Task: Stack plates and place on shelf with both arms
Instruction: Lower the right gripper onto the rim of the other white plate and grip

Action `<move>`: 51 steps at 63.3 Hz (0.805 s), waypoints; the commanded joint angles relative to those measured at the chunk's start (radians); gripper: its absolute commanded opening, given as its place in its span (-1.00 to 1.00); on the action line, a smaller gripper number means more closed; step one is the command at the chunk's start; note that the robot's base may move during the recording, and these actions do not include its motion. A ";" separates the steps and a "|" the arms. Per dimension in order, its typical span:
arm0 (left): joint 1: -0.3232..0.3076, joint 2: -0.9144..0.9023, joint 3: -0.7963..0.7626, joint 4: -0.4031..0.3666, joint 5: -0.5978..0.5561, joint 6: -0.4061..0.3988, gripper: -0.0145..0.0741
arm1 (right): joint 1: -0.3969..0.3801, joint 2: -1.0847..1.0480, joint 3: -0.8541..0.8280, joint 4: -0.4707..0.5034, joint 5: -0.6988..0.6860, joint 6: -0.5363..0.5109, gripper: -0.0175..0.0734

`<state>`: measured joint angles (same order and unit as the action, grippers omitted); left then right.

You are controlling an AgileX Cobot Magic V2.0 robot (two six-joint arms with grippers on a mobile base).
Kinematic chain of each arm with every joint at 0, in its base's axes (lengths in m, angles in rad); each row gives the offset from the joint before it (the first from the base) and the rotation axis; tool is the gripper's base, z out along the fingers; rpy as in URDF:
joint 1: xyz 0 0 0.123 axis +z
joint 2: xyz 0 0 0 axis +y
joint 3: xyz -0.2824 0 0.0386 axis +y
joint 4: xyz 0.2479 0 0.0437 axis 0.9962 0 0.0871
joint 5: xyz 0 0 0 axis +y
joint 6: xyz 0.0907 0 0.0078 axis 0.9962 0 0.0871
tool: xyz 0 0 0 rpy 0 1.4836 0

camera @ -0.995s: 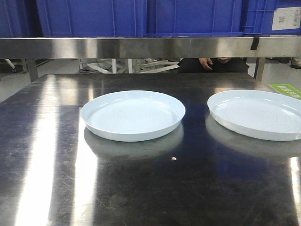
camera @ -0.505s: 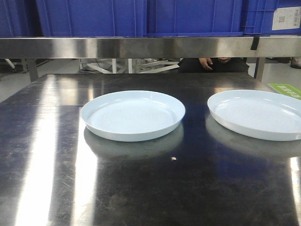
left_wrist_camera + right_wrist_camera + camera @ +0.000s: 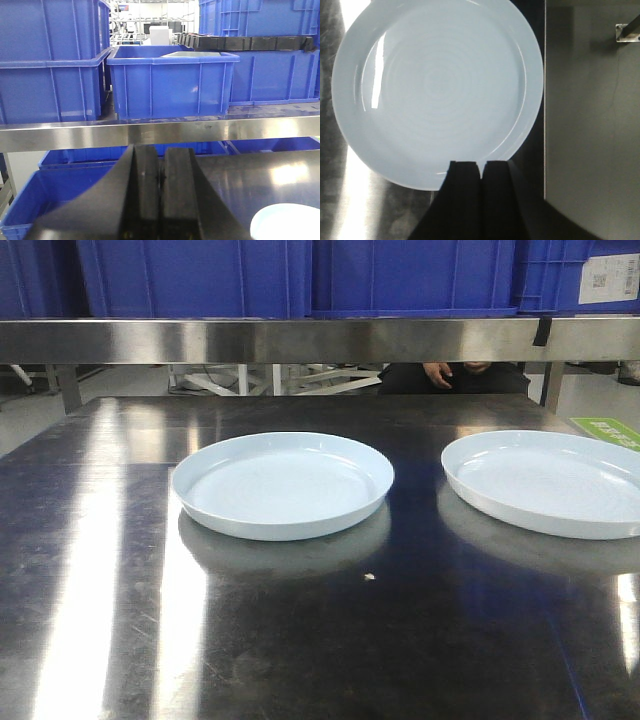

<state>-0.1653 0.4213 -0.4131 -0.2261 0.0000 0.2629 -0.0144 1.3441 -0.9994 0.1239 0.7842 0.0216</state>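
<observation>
Two pale blue round plates lie apart on the steel table: the left plate (image 3: pixel 282 485) near the middle and the right plate (image 3: pixel 545 483) at the right. Neither gripper shows in the front view. My left gripper (image 3: pixel 161 150) is shut and empty, held level and facing the steel shelf (image 3: pixel 150 132); a plate's rim (image 3: pixel 287 222) shows at the lower right. My right gripper (image 3: pixel 480 164) is shut and empty, pointing down over the near rim of a plate (image 3: pixel 437 90). I cannot tell whether it touches the rim.
Blue plastic crates (image 3: pixel 170 82) stand on the shelf, whose rail (image 3: pixel 300 340) crosses above the table's far side. More blue crates (image 3: pixel 55 192) sit below it. In the right wrist view the table's edge (image 3: pixel 545 100) runs just right of the plate.
</observation>
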 commanded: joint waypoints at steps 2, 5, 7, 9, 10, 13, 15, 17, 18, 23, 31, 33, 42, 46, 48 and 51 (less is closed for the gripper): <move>0.000 0.008 -0.030 -0.003 -0.083 -0.004 -0.49 | -0.020 0.062 -0.111 0.006 0.023 -0.002 -0.49; 0.000 0.008 -0.030 -0.003 -0.083 -0.004 -0.49 | -0.030 0.095 -0.140 0.006 0.047 -0.002 -0.49; 0.000 0.008 -0.030 -0.003 -0.083 -0.004 -0.49 | -0.037 0.122 -0.164 0.006 0.070 -0.002 -0.49; 0.000 0.008 -0.030 -0.003 -0.083 -0.004 -0.49 | -0.045 0.148 -0.181 0.006 0.092 -0.002 -0.48; 0.000 0.008 -0.030 -0.003 -0.083 -0.004 -0.49 | -0.048 0.157 -0.194 0.006 0.100 -0.002 -0.48; 0.000 0.008 -0.030 -0.003 -0.083 -0.004 -0.49 | -0.060 0.184 -0.220 0.006 0.123 -0.002 -0.48; 0.000 0.008 -0.030 -0.003 -0.083 -0.004 -0.49 | -0.066 0.201 -0.237 0.006 0.140 -0.002 -0.48; 0.000 0.008 -0.030 -0.003 -0.083 -0.004 -0.49 | -0.070 0.220 -0.254 0.006 0.152 -0.002 -0.48; 0.000 0.008 -0.030 -0.003 -0.083 -0.004 -0.49 | -0.072 0.227 -0.261 0.006 0.154 -0.003 -0.48; 0.000 0.008 -0.030 -0.003 -0.083 -0.004 -0.49 | -0.081 0.259 -0.288 0.006 0.158 -0.015 -0.48; 0.000 0.008 -0.030 -0.003 -0.083 -0.004 -0.49 | -0.092 0.311 -0.333 0.006 0.168 -0.040 -0.48; 0.000 0.008 -0.030 -0.003 -0.083 -0.004 -0.49 | -0.098 0.322 -0.340 0.006 0.169 -0.043 -0.48; 0.000 0.008 -0.030 -0.003 -0.083 -0.004 -0.49 | -0.105 0.359 -0.369 0.006 0.171 -0.072 -0.24; 0.000 0.008 -0.030 -0.003 -0.083 -0.004 -0.49 | -0.105 0.368 -0.379 0.006 0.174 -0.077 -0.08; 0.000 0.008 -0.030 -0.003 -0.083 -0.004 -0.49 | -0.105 0.372 -0.380 0.006 0.174 -0.081 -0.03; 0.000 0.008 -0.030 -0.003 -0.083 -0.004 -0.49 | -0.105 0.378 -0.380 0.006 0.171 -0.083 0.04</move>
<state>-0.1653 0.4213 -0.4131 -0.2261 0.0000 0.2629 -0.1148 1.7570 -1.3422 0.1262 0.9666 -0.0400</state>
